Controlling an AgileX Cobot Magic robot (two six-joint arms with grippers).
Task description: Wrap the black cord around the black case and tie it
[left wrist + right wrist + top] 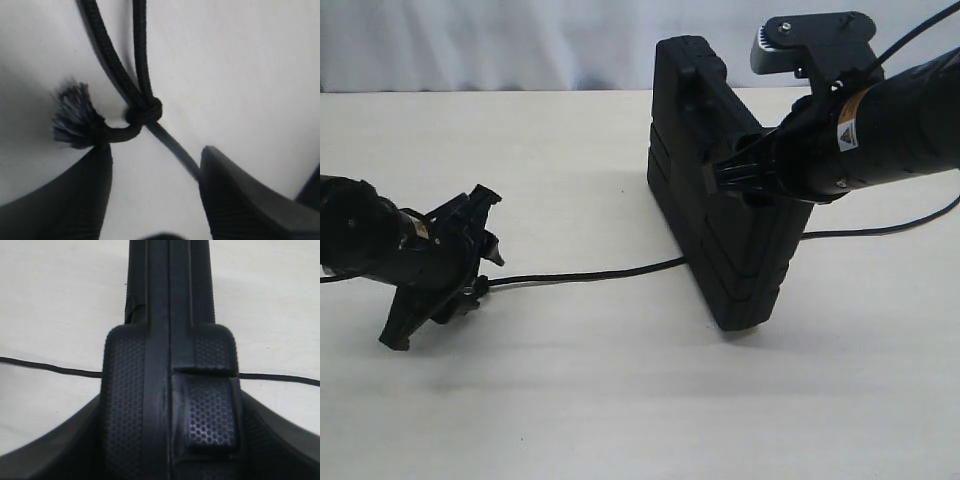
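Left wrist view: braided black cord [141, 50] w/ frayed tip; right wrist view: case [125, 405] hex-dimpled

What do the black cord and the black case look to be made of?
The black cord: braided textile fibre, matte; woven strands and the frayed tip show it. The black case: probably moulded hard plastic, dull sheen; fine dimpled texture and crisp ribs.

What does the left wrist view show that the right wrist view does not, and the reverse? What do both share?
Only left wrist: the frayed tip and small knot of the thin black braided cord, lying just beyond the open left gripper. Only right wrist: the flat black plastic case, clamped edge-on in the right gripper. Both: a run of that cord on the pale table.
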